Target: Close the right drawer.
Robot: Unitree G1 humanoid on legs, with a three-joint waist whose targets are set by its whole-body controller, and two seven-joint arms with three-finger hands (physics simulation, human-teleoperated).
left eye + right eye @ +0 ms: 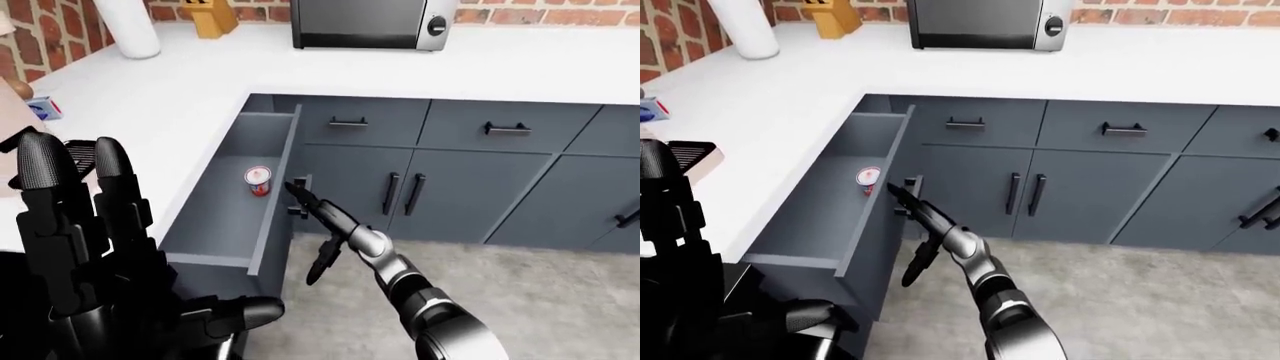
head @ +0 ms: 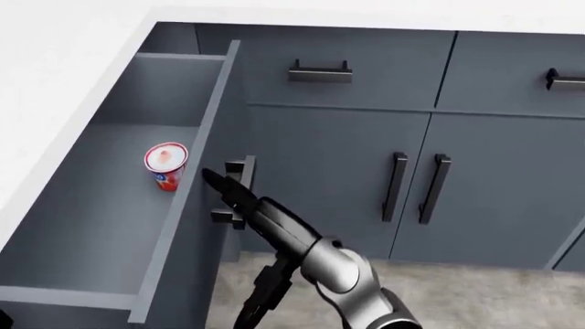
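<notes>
The open grey drawer (image 2: pixel 110 212) juts out from under the white counter at the left of the head view. Its front panel (image 2: pixel 187 205) carries a black handle (image 2: pixel 234 193). A red and white can (image 2: pixel 165 166) stands inside it. My right hand (image 2: pixel 239 199) is open, its long fingers stretched flat against the drawer front beside the handle, and one finger (image 2: pixel 260 295) hangs down. My left hand (image 1: pixel 90 247) is open with fingers spread, raised at the lower left of the left-eye view, away from the drawer.
Grey cabinet doors with paired black handles (image 2: pixel 416 178) and closed drawers (image 2: pixel 320 72) run along the right of the open drawer. A microwave (image 1: pixel 365 22), a paper towel roll (image 1: pixel 130 26) and a knife block (image 1: pixel 210 16) stand on the counter (image 1: pixel 180 82).
</notes>
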